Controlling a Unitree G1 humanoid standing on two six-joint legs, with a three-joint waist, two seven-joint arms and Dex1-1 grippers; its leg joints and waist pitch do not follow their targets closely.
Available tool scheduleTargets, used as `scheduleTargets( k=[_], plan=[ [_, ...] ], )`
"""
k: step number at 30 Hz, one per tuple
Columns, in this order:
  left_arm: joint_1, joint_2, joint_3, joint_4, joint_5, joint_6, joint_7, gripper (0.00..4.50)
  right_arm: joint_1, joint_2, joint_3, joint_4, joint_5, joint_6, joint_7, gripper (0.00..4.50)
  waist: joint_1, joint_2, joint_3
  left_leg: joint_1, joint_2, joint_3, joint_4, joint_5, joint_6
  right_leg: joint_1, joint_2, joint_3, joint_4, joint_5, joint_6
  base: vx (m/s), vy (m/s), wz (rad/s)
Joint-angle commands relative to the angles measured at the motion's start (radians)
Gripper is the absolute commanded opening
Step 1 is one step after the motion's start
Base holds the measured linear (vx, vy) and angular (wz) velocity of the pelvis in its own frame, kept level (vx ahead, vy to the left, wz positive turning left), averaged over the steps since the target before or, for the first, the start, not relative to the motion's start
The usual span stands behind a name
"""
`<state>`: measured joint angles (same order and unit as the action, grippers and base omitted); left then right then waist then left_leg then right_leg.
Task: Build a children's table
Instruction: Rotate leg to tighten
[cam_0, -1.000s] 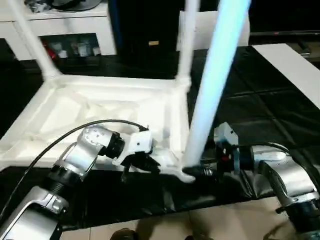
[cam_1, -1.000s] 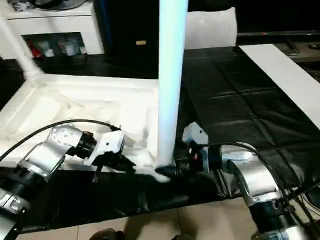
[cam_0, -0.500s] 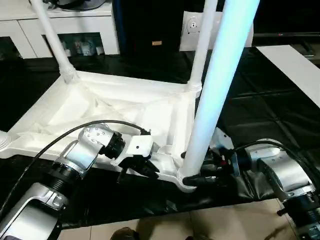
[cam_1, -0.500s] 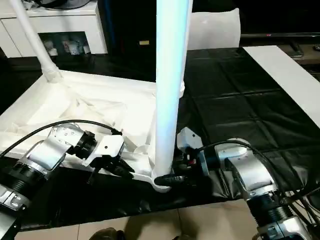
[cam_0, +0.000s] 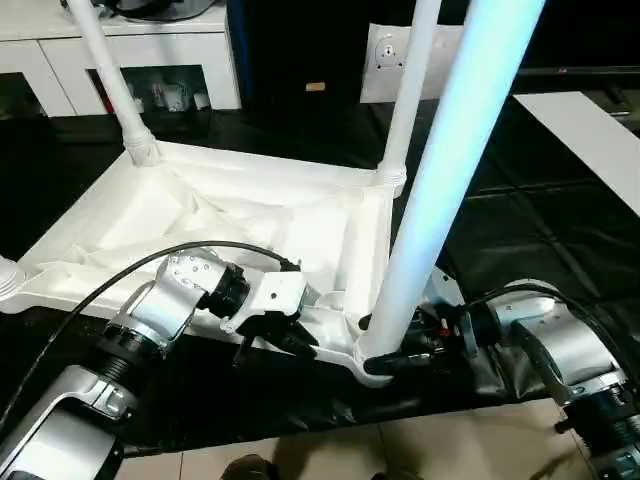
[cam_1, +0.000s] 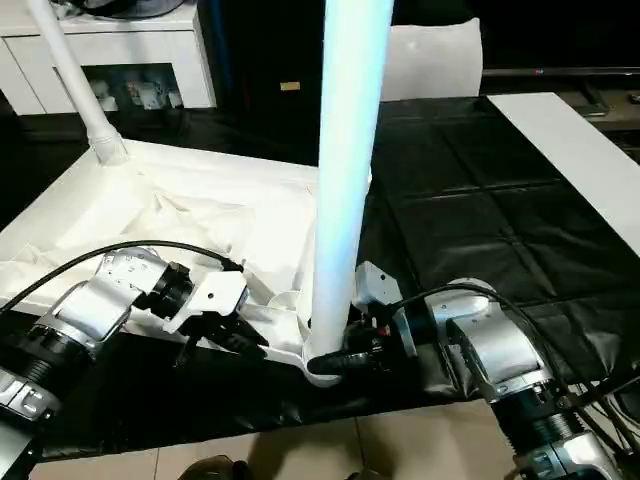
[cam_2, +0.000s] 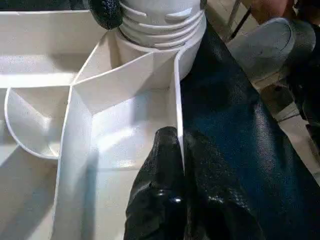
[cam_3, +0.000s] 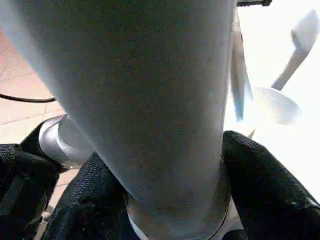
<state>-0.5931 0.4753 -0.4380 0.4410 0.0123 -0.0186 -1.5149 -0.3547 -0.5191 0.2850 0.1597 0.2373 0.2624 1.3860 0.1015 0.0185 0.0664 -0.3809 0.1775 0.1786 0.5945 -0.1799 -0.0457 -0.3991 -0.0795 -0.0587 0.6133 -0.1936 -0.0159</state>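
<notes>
While the right claw (cam_0: 392, 352) has drawn in around the foot of the near leg (cam_0: 437, 185) since a second ago, my head view shows that leg upright in the tabletop's (cam_0: 200, 225) corner socket at five o'clock, so I judge it seated and ready for turning; the right forearm lies level from four o'clock. From the left wrist, the left claw (cam_2: 177, 150) is pinched shut on the tabletop's rim wall. From the right wrist, both fingers (cam_3: 260, 185) flank the leg's base, apparently touching.
</notes>
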Motion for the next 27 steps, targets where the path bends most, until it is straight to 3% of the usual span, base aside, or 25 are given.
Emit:
scheduleTargets(
  k=[1,7,11,13,14,16,19,21,22,24,27],
  plan=[
    [-0.008,-0.006,-0.031,0.002,0.01,-0.012,-0.019,0.0,-0.005,0.004,0.026,0.002,-0.017,-0.005,-0.001,2.54,-0.005,-0.01,-0.071,0.018,0.056,-0.013,-0.066,-0.153,0.068,0.048,-0.069,0.045,-0.065,-0.141,-0.246,0.0,0.0,0.0],
    [0.007,-0.022,0.005,-0.006,-0.016,0.03,0.025,0.0,0.021,0.024,0.019,-0.023,0.001,0.01,-0.031,2.53,-0.006,-0.009,-0.069,0.019,0.056,-0.012,-0.066,-0.162,0.063,0.047,-0.069,0.045,-0.066,-0.151,-0.249,0.0,0.0,0.0],
    [0.028,-0.033,0.03,-0.037,-0.023,0.087,0.081,0.0,0.045,0.065,-0.007,-0.046,0.024,0.05,-0.104,2.52,-0.008,-0.009,-0.065,0.019,0.056,-0.014,-0.071,-0.196,0.048,0.047,-0.071,0.045,-0.073,-0.214,-0.233,0.0,0.0,0.0],
    [0.044,-0.047,0.048,-0.065,-0.019,0.154,0.141,0.0,0.061,0.108,-0.019,-0.059,0.015,0.078,-0.192,2.52,-0.014,-0.01,-0.059,0.023,0.057,-0.016,-0.078,-0.242,0.03,0.045,-0.071,0.046,-0.081,-0.298,-0.212,0.0,0.0,0.0],
    [0.044,-0.047,0.048,-0.065,-0.019,0.154,0.141,0.0,0.061,0.108,-0.019,-0.059,0.015,0.078,-0.192,2.52,-0.019,-0.009,-0.053,0.027,0.054,-0.018,-0.08,-0.286,0.016,0.04,-0.073,0.045,-0.09,-0.384,-0.196,0.0,0.0,0.0],
    [0.066,-0.084,0.072,-0.116,-0.019,0.267,0.236,0.0,0.066,0.191,-0.034,-0.028,-0.037,0.088,-0.359,2.52,-0.029,-0.009,-0.046,0.039,0.051,-0.024,-0.083,-0.36,-0.018,0.032,-0.077,0.042,-0.108,-0.549,-0.144,-0.026,0.0,-0.02],
    [0.064,-0.17,0.114,-0.137,-0.01,0.383,0.4,0.0,0.041,0.325,-0.088,0.026,-0.042,0.169,-0.567,2.52,-0.059,-0.011,-0.043,0.036,0.046,-0.037,-0.087,-0.416,-0.042,0.032,-0.077,0.032,-0.118,-0.643,-0.094,0.0,0.0,0.0],
    [0.059,-0.196,0.126,-0.134,-0.004,0.408,0.445,0.0,0.031,0.358,-0.102,0.041,-0.041,0.188,-0.614,2.52,-0.078,-0.014,-0.043,0.036,0.041,-0.044,-0.086,-0.445,-0.051,0.031,-0.076,0.021,-0.124,-0.666,-0.079,0.0,0.0,0.0],
    [0.045,-0.251,0.154,-0.125,0.008,0.455,0.542,0.0,0.008,0.419,-0.119,0.072,-0.049,0.206,-0.7,2.52,-0.084,-0.017,-0.046,0.031,0.039,-0.047,-0.087,-0.448,-0.042,0.039,-0.08,0.015,-0.128,-0.676,-0.06,0.0,0.0,0.0],
    [0.035,-0.288,0.17,-0.125,0.014,0.495,0.61,0.0,-0.008,0.462,-0.131,0.093,-0.059,0.217,-0.767,2.51,-0.095,-0.009,-0.049,0.036,0.041,-0.048,-0.088,-0.454,-0.042,0.032,-0.08,0.015,-0.128,-0.632,-0.078,0.0,0.0,0.0],
    [0.011,-0.353,0.202,-0.114,0.033,0.537,0.727,0.0,-0.047,0.54,-0.146,0.147,-0.089,0.241,-0.892,2.51,-0.102,-0.011,-0.054,0.033,0.043,-0.043,-0.091,-0.433,-0.026,0.033,-0.076,0.021,-0.122,-0.53,-0.109,0.0,0.0,0.0]
  ],
)
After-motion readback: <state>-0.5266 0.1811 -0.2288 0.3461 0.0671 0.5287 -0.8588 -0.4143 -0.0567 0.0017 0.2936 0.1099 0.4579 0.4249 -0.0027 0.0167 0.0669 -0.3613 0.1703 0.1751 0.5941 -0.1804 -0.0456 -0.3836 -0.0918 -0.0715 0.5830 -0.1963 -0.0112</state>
